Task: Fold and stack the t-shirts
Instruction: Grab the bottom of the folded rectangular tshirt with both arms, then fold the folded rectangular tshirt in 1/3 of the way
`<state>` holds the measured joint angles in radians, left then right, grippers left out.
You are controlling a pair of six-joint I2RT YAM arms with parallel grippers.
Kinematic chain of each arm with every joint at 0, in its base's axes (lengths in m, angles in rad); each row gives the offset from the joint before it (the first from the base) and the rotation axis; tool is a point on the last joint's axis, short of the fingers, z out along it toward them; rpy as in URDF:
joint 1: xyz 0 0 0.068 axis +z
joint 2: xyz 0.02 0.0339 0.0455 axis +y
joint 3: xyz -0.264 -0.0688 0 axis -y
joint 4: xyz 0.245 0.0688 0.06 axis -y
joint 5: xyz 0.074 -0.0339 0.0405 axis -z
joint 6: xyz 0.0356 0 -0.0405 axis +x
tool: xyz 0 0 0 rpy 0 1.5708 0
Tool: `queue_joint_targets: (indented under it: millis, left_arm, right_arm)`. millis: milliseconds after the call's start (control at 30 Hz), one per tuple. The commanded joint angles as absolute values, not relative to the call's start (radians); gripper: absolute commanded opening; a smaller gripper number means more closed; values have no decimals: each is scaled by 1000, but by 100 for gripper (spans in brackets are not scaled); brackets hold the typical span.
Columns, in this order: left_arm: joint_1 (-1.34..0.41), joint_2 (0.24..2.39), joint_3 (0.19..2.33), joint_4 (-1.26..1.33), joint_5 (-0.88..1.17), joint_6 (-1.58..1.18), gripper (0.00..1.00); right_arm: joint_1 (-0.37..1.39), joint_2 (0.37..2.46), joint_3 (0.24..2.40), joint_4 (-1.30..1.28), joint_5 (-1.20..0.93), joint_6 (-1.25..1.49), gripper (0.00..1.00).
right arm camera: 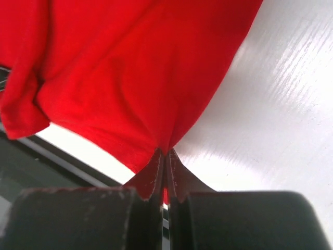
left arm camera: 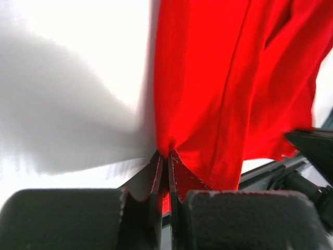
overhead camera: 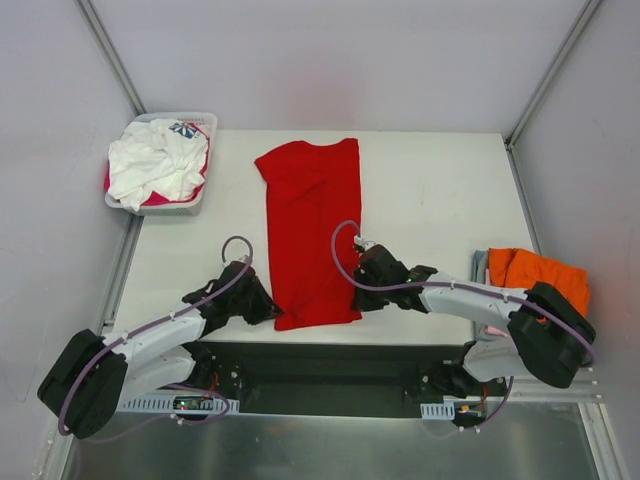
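Red t-shirt (overhead camera: 310, 235) lies lengthwise mid-table (overhead camera: 440, 200). Left gripper (left arm camera: 166, 156) pinched fully closed on its near-left hem corner; right gripper (right arm camera: 165, 152) clamped tight on near-right corner.

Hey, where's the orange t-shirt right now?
In the top view, the orange t-shirt lies at the right edge of the table, beside the right arm's base and well right of the red t-shirt.
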<state>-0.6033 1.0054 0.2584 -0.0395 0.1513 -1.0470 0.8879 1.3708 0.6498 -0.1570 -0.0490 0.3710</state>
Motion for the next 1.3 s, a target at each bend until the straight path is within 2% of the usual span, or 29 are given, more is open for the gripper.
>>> queue_joint_targets:
  millis: [0,233,567,767,1100,1133,1167,1200,1233,1267]
  left_arm:
    - [-612,962,261,-245,28,-1016,0]
    - [-583,1095,481,-241,-86,-922,0]
    - [-460,1316,808,-198,-107,-772,0]
    - [-388,1457,980,-189,-98,-706,0]
    - [-333,1816,1268,-179,-43,-654,0]
    - [-330,1839,1314,-179,-37,-652,0]
    - [-327,1879,1334,-179,-34,-644,0]
    - [-324,1894,1354,-179,-35,-643,9]
    - [-313,1907,1386,-183,-35,-640,13]
    - [-310,1916,1399,-190,-46,-632,18]
  right_arm:
    - [891,1287,681,-187,-14,336,1]
    - [848,1290,776,-169,31,288,1]
    - [756,1434,949,-97,26,230,1]
    - [683,1566,1083,-80,31,218,1]
    - [565,1870,1334,-86,-35,238,1]
    - [555,1891,1359,-90,-41,235,3]
    - [551,1928,1402,-101,-41,226,15]
    - [549,1940,1420,-103,-37,218,22]
    - [543,1953,1437,-104,-31,212,31]
    - [538,1962,1449,-115,-22,204,48]
